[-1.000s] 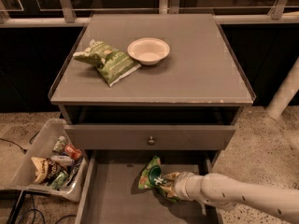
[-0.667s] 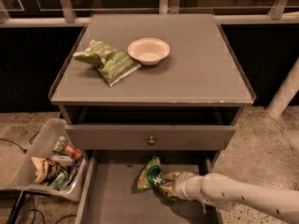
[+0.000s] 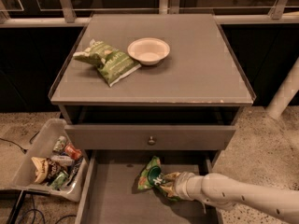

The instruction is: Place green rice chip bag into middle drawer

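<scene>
No shift since before: end effector (image 3: 165, 183), green rice chip bag (image 3: 150, 173) in grip, inside middle drawer (image 3: 112, 196) beneath drawer front (image 3: 187, 137).

Gripper (image 3: 167, 185) seemingly touches the chip bag (image 3: 148, 174) in the middle drawer (image 3: 112, 197).

Robot test area in an indoor, lab-like space.
A grey drawer cabinet (image 3: 154, 73) stands alone on a speckled floor (image 3: 261, 143) before a glazed railing (image 3: 65, 1); a plastic bin (image 3: 30, 160) of assorted snacks and loose cables (image 3: 18, 143) lie beside it. The gripper (image 3: 169, 185) sits in the open middle drawer (image 3: 112, 195), at the green rice chip bag (image 3: 150, 174).
</scene>
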`<action>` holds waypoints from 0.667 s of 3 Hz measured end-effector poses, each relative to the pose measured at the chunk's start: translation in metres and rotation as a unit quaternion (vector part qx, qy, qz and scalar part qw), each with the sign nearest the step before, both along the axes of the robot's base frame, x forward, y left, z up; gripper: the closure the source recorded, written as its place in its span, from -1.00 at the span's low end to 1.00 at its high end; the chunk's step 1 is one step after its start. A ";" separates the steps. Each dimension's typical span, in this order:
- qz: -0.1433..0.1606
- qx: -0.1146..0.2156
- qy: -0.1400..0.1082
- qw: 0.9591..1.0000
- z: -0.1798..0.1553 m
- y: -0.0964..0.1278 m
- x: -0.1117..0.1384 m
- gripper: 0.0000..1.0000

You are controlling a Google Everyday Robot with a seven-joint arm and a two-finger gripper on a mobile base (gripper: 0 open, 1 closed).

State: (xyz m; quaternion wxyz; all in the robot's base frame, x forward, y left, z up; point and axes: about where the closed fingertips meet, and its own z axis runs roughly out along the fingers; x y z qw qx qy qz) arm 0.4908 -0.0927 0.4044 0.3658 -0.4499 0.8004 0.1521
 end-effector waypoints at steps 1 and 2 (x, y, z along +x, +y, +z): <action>0.000 0.000 0.000 1.000 0.000 0.000 0.000 -0.31; 0.000 0.000 0.000 1.000 0.000 0.000 0.000 -0.78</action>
